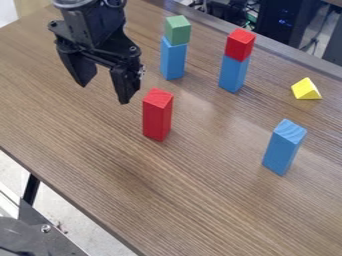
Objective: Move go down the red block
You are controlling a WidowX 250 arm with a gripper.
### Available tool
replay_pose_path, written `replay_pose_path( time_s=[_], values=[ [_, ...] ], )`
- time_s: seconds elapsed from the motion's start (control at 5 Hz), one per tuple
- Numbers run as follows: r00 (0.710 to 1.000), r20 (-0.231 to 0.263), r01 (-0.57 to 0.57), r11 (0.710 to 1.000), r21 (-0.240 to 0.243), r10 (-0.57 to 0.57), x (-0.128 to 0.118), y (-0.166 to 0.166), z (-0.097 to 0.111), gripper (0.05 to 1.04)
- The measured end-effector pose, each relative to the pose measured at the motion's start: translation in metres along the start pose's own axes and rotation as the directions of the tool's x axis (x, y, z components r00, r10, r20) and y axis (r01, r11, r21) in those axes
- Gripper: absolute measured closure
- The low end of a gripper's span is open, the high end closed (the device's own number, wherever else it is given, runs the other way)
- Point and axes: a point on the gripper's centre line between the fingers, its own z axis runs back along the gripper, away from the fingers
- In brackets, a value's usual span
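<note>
Camera view | gripper (104, 93) spread near upright red block (157, 116) | around: green-topped stack (175, 48), red-topped stack (236, 62), blue block (284, 147)

Block (157, 116) L on tbl (100, 150), stacks (234, 73) behind; 2nd block (282, 150) R, wedge (306, 90) behind it.

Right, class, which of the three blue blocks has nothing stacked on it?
The front-right blue block. The left blue block carries a green cube, the middle blue block a red cube.
</note>
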Motion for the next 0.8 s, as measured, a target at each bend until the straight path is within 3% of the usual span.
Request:
replay_pose_path(
  time_s=[0.4, 0.8],
  values=[
    [1.0, -0.021, -0.012, 1.0, 0.014, 0.013, -0.001, -0.004, -0.015, 0.085],
    [1.0, 0.004, 0.0, 1.0, 0.021, 0.0, 0.006, -0.01, -0.031, 0.085]
  ],
)
